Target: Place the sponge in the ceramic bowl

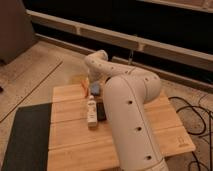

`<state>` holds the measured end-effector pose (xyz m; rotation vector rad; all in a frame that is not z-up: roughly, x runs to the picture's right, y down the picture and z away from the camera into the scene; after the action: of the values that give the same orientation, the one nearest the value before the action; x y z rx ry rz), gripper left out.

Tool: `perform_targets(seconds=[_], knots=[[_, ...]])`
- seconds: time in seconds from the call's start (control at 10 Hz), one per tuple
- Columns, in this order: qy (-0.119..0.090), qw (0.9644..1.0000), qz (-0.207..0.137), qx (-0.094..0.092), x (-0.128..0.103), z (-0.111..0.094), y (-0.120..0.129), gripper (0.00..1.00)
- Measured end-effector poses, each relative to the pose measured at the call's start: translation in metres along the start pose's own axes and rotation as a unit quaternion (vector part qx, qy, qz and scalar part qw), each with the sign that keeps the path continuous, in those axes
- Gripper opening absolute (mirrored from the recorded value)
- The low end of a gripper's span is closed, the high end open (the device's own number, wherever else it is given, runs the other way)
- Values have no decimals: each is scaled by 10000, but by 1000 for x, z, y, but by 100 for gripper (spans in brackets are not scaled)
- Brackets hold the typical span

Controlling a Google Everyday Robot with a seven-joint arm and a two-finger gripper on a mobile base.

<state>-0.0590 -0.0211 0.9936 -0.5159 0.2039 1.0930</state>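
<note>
The blue-grey sponge (94, 89) shows at the far left part of the wooden table (70, 140), just under the end of my white arm. My gripper (93, 82) hangs right over the sponge, touching or very close to it, and the wrist hides most of it. The ceramic bowl is out of view, possibly behind the arm.
A thin orange piece (85, 83) lies just left of the sponge. A white oblong object (91, 111) and a black bar (101, 111) lie side by side nearer the camera. A dark mat (30, 136) borders the table's left side. Cables (197, 117) run over the floor on the right.
</note>
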Motion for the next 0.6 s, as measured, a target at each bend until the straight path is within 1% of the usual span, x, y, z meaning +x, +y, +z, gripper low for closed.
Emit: perform_targets(seconds=[0.1,0.2,0.3,0.4,0.5,0.6], knots=[[128,9998,117,29,5,5,-5,65],[303,9993,203,73,12,12,-8,65],[334,9991,243,91,11,13,-10,65],[412,9987,275,107,11,17,-10,65],[423,9986,280,117,9,18,-9,64],[469,9985,265,117,7,20,-7,57]])
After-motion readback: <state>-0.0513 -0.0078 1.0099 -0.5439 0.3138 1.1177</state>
